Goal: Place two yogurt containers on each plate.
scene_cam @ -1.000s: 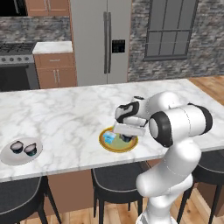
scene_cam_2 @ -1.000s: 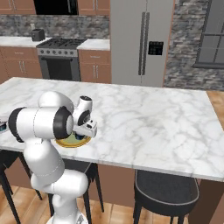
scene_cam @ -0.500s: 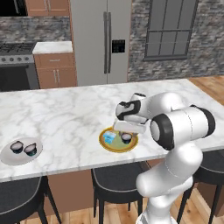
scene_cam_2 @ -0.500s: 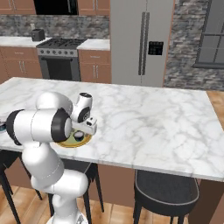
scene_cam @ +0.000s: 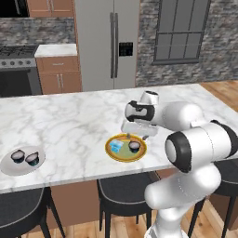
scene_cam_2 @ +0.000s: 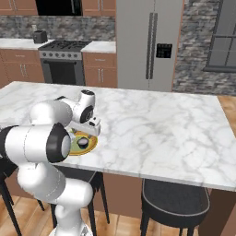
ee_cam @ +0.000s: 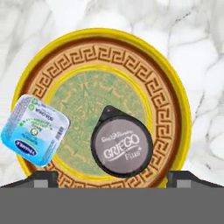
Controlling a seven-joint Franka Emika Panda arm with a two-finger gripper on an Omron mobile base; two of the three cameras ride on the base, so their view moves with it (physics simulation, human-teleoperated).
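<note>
The yellow-gold rimmed plate (ee_cam: 173, 92) with a greenish centre lies on the marble counter near its front edge. On it sit a light blue yogurt container (ee_cam: 35, 130) and a dark yogurt container (ee_cam: 121, 146) with a grey lid, side by side. My gripper (ee_cam: 113, 178) hangs open just above the plate (scene_cam: 111, 153), its fingertips (ee_cam: 43, 178) wide apart and holding nothing. In the left base view the gripper (scene_cam: 135, 132) hovers over the dark cup. At the far left, the pale plate (scene_cam: 9, 166) carries two dark yogurt containers (scene_cam: 17, 155).
The marble island counter (scene_cam: 69, 121) stretches wide around both plates. Dark stools (scene_cam_2: 175, 203) stand under its front edge. A fridge (scene_cam: 109, 44) and a stove (scene_cam_2: 62, 69) stand along the back wall.
My hand has lifted a little off the yellow-rimmed plate, and the dark cup now sits free on it beside the blue one.
</note>
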